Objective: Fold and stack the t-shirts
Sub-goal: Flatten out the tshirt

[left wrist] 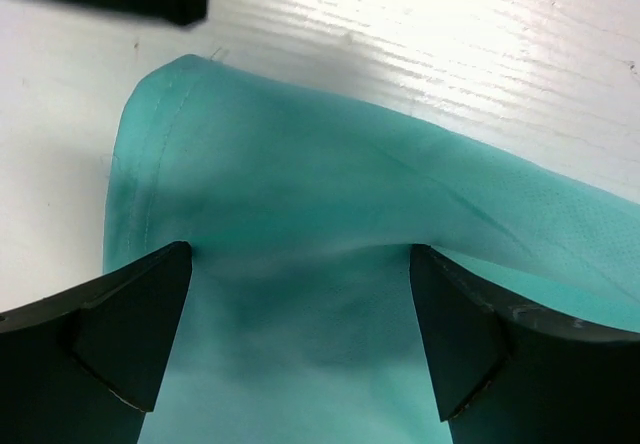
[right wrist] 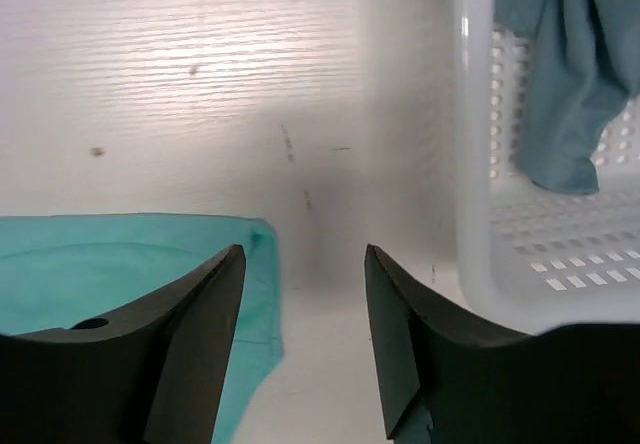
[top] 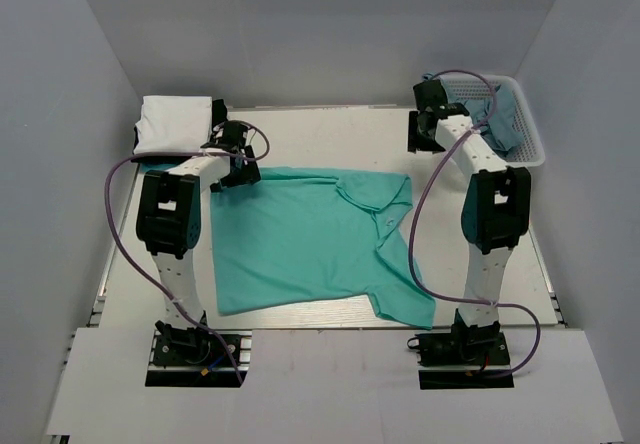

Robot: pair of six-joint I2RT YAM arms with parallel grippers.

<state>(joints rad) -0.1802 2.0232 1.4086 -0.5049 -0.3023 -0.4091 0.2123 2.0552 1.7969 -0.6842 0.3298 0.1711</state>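
A turquoise-green t-shirt (top: 310, 244) lies spread flat across the middle of the table, collar toward the right. My left gripper (top: 235, 172) hangs over its far left hem corner. In the left wrist view that gripper (left wrist: 300, 329) stands wide open, the hem cloth (left wrist: 300, 194) lying between and below its fingers (left wrist: 120, 334), not pinched. My right gripper (top: 422, 136) is beyond the shirt's far right corner, beside the basket. In the right wrist view it (right wrist: 305, 344) is open over bare table, with the shirt's edge (right wrist: 130, 264) to its left. A white folded t-shirt (top: 175, 122) rests at the far left on darker cloth.
A white lattice basket (top: 525, 129) stands at the far right corner and holds a crumpled blue-grey shirt (top: 500, 114); its wall (right wrist: 480, 214) is close to my right fingers. Grey walls enclose the table on three sides. Purple cables loop from both arms.
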